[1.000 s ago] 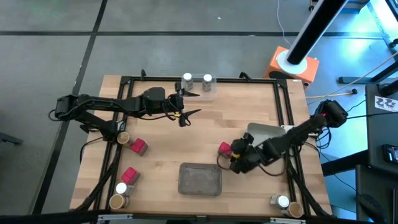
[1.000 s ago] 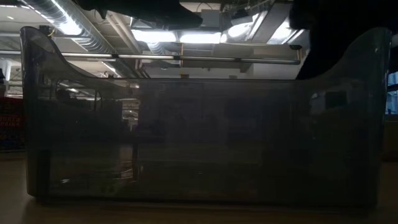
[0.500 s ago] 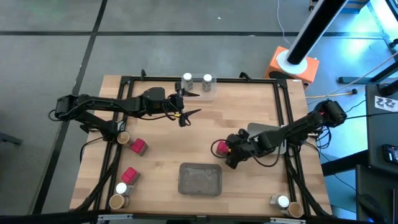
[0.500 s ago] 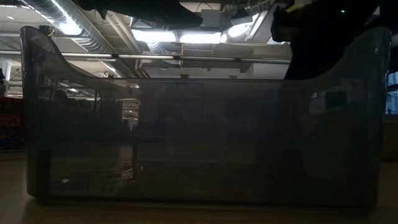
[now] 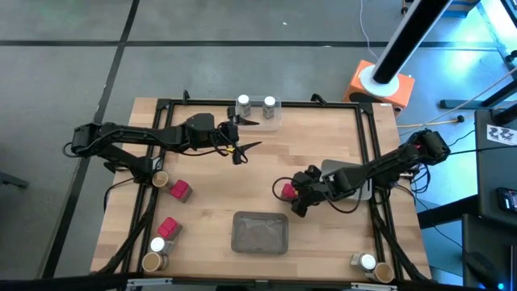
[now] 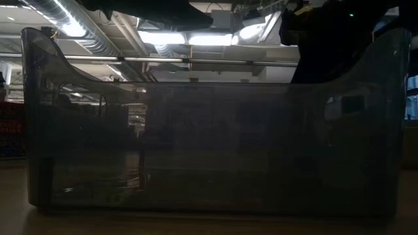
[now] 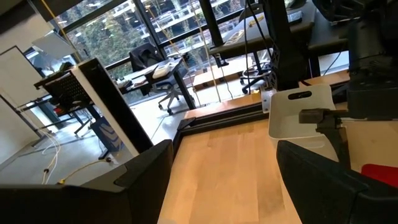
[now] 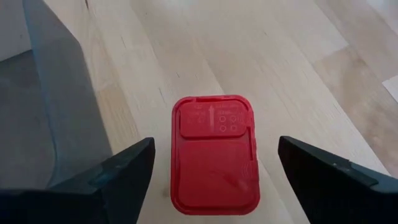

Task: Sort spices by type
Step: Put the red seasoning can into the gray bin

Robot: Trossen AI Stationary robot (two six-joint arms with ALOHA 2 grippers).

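Right gripper (image 8: 211,165): open wide, nothing held | red spice pack (image 8: 216,154): centred between fingers, long axis along approach | left gripper (image 5: 242,137): open, empty, far-centre over bench (image 5: 323,137).

1. From my overhead feed, the light wooden desk (image 5: 266,170) sat on a dark grey floor (image 5: 65,73) of large tiles with dark seams.
2. An orange box (image 5: 384,87) stood on the floor beyond the desk's far right corner, with a black-and-white pole (image 5: 404,40) slanting over it.
3. My low camera showed a ceiling with bright strip lights (image 6: 196,38) and a silver duct (image 6: 72,26) running along it.
4. Through the left wrist feed I saw tall windows (image 7: 155,25) with buildings and trees outside.
5. Office chairs (image 7: 165,74) and work tables (image 7: 224,71) stood before those windows, on a pale floor.
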